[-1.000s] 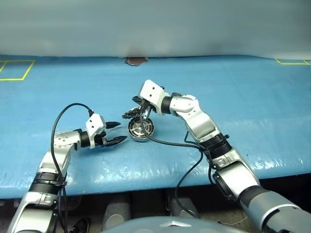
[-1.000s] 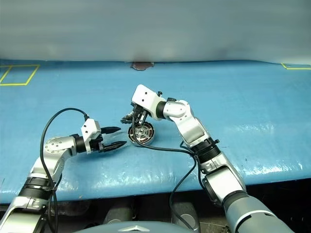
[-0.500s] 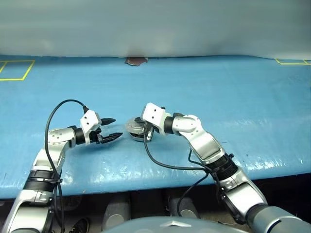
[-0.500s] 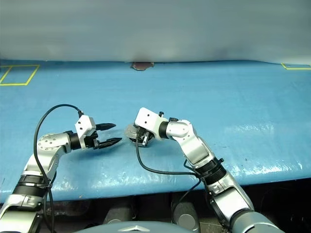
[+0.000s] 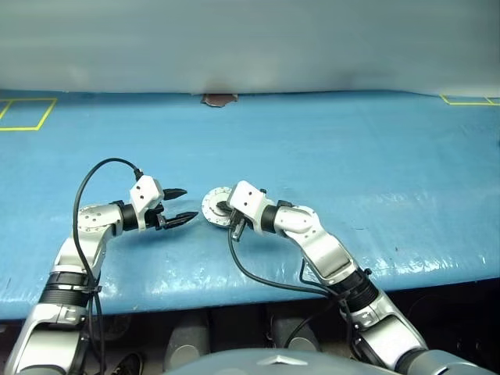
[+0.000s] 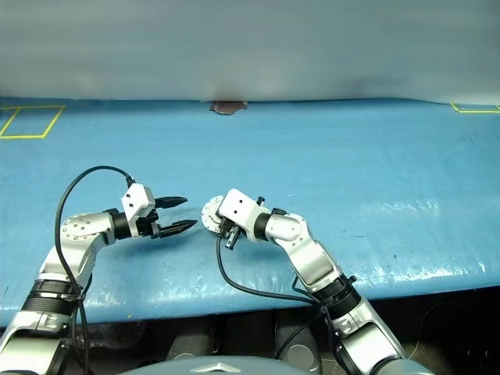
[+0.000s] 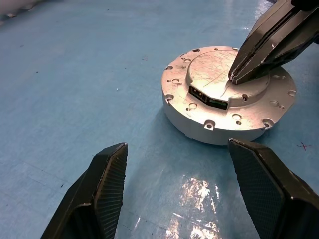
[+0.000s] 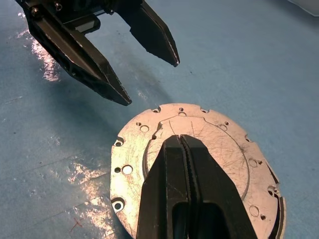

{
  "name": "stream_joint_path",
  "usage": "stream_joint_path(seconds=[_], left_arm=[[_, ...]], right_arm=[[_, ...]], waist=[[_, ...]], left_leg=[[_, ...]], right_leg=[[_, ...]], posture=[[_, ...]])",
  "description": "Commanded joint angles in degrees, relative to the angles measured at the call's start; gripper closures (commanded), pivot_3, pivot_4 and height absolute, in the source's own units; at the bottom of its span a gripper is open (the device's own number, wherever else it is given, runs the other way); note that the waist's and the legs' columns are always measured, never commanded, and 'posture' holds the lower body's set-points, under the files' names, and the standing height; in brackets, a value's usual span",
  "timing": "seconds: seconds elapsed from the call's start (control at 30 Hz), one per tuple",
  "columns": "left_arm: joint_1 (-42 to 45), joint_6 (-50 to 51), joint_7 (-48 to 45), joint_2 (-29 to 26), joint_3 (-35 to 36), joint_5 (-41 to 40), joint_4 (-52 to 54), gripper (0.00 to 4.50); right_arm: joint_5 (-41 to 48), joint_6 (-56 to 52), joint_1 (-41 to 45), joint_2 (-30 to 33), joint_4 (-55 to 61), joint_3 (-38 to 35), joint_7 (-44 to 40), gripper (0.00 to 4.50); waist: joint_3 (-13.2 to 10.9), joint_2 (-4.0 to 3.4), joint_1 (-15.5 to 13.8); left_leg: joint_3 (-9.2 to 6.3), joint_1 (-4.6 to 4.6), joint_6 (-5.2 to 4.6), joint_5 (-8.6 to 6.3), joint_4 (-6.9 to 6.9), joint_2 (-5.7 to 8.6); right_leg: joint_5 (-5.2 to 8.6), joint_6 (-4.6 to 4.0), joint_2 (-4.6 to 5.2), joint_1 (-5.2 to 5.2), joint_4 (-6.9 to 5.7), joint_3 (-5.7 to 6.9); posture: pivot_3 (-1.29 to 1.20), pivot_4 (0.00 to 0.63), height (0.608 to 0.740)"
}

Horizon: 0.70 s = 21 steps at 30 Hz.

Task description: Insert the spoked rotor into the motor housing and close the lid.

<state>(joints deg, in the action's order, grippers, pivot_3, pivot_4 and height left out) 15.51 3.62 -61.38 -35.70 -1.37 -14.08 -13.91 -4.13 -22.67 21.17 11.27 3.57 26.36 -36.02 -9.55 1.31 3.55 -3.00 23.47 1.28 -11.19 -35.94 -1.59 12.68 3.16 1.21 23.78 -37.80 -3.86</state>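
Observation:
The motor housing [image 7: 199, 127] sits on the blue table as a closed round silver case, with the lid [image 7: 214, 74] lying flat on top of it. The spoked rotor is hidden. My right gripper [image 8: 180, 139] is shut, its joined tips resting on the raised centre of the lid [image 5: 211, 205]. My left gripper [image 5: 186, 205] hovers just left of the housing, open, with nothing between its fingers [image 7: 107, 174]. From the right wrist view the left gripper [image 8: 149, 82] stands a short way off the lid's rim.
The blue mat [image 5: 351, 148] covers the table up to the back wall. Yellow tape squares mark the far left [image 5: 23, 113] and far right [image 5: 469, 99] corners. A brown patch [image 5: 219, 98] lies at the back edge. My black cables loop near the front edge.
My right gripper has come down towards me, and the lid, raised a second ago above the open housing, now lies flat on it. The left gripper has kept its place.

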Motion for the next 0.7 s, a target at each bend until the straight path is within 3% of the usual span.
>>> stream_joint_path(seconds=[0.03,0.3,0.33,0.4,0.7], left_arm=[[0.95,0.11,-0.15,0.57,-0.17,-0.23,0.78,0.99],[1.47,0.01,-0.27,1.09,-0.49,-0.08,0.41,0.99],[1.57,-0.15,-0.24,1.12,-0.52,0.0,0.3,0.99],[1.76,-0.32,-0.13,1.18,-0.59,0.07,0.13,0.99],[1.95,-0.6,0.05,1.15,-0.69,0.26,-0.14,0.99]], right_arm=[[-0.67,1.21,-3.05,-0.47,-4.11,-0.37,2.65,4.46],[7.56,1.18,-4.71,-2.6,1.29,-6.72,1.14,4.46],[8.29,1.52,-4.69,-2.46,2.08,-7.16,0.83,4.29],[9.5,1.59,-4.72,-2.05,3.26,-7.58,0.01,3.86],[10.96,-0.1,-4.77,-3.23,3.49,-7.95,1.86,0.89]], waist=[[0.02,0.0,0.0],[0.04,0.01,-0.09],[0.03,0.01,-0.12],[0.02,0.0,-0.15],[0.0,0.0,-0.07]], left_leg=[[0.0,-0.03,0.0,0.0,0.0,0.0],[-0.02,-0.01,0.0,0.0,-0.02,-0.01],[-0.02,0.04,0.0,0.01,-0.02,0.0],[-0.02,0.11,0.0,0.0,-0.01,0.01],[-0.03,0.14,0.0,0.0,0.03,-0.01]], right_leg=[[0.0,0.0,0.0,-0.03,0.0,0.0],[0.0,0.0,0.0,-0.03,-0.01,0.0],[-0.01,0.0,0.01,0.0,0.0,0.0],[-0.01,0.01,0.01,0.05,0.03,0.0],[0.0,0.0,-0.03,0.11,0.03,0.01]], posture=[[0.0,0.15,0.74],[0.0,0.15,0.74],[0.0,0.15,0.74],[0.0,0.15,0.74],[0.0,0.15,0.74]])
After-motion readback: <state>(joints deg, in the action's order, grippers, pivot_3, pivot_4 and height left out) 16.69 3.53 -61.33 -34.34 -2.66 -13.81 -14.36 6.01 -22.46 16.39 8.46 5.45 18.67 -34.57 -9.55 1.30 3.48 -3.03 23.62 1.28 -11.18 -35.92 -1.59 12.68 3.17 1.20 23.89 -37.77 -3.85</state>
